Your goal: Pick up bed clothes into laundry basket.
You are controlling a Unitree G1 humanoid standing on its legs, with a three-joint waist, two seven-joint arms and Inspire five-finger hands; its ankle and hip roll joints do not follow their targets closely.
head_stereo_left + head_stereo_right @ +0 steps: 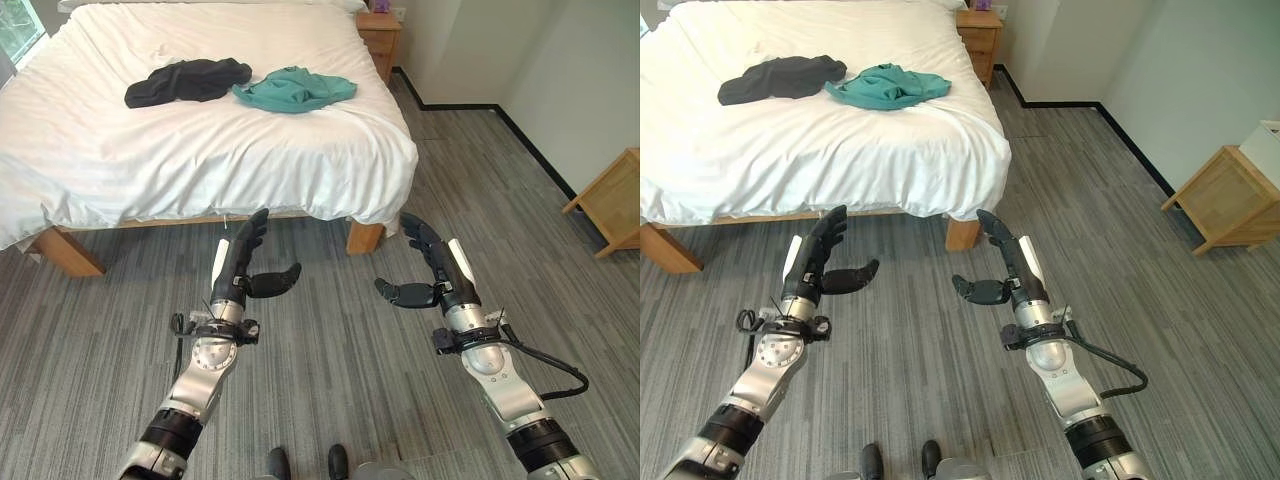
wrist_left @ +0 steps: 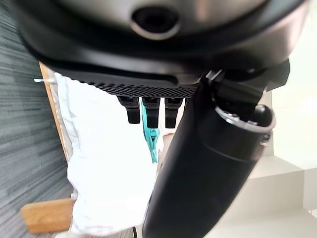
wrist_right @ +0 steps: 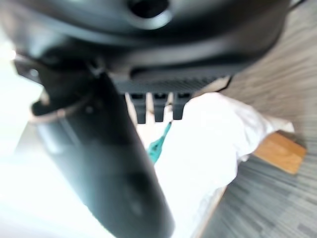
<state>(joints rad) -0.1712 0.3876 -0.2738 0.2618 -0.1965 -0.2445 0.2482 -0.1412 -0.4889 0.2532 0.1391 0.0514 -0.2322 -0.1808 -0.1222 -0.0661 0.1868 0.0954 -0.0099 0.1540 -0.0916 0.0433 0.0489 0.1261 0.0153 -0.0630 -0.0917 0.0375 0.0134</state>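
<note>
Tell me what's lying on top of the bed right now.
On the bed, a black garment and a teal garment lie side by side on the white cover. Whatever is beneath that cover is hidden.

On my bed (image 1: 200, 150) I count two garments: one black (image 1: 187, 80), one teal (image 1: 295, 89). Beside the bed, one nightstand (image 1: 379, 35); one wooden cabinet (image 1: 615, 200).

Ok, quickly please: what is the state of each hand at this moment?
Left hand: open, fingers straight, holding nothing, above the floor before the bed.
Right hand: open, fingers straight, holding nothing, above the floor.
</note>
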